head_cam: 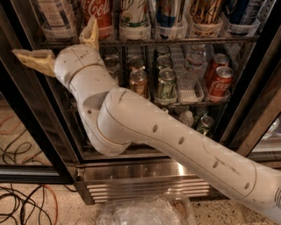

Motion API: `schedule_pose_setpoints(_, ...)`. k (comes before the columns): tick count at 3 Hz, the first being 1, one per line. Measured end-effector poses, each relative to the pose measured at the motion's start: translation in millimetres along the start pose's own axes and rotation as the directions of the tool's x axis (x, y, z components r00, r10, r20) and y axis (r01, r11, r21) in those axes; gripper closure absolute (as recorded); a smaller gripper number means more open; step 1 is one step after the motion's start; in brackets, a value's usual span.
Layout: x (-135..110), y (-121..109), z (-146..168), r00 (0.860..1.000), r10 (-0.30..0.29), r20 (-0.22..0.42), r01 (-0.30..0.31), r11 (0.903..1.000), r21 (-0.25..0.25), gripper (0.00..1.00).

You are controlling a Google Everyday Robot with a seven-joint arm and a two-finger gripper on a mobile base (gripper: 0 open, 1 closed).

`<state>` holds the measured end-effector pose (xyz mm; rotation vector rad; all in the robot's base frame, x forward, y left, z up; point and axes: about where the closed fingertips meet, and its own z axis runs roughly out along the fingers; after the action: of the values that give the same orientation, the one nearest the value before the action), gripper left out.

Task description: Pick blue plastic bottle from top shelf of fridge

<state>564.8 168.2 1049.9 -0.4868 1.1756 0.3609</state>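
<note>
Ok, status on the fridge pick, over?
Gripper open, empty, at top shelf front edge, left end. Blue plastic bottle upright in its tray, ungripped. Coca-Cola bottle close beside it; one finger overlaps that.
</note>
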Motion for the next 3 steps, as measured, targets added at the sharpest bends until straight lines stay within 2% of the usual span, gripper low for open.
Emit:
schedule_pose_setpoints(2, 0.0, 0.0, 0.0, 1.000, 0.000, 0.000, 0.000, 1.0000, 0.000, 0.25)
schedule_pose_setpoints(3, 0.0, 0.0, 0.0, 1.000, 0.000, 0.000, 0.000, 1.0000, 0.000, 0.25)
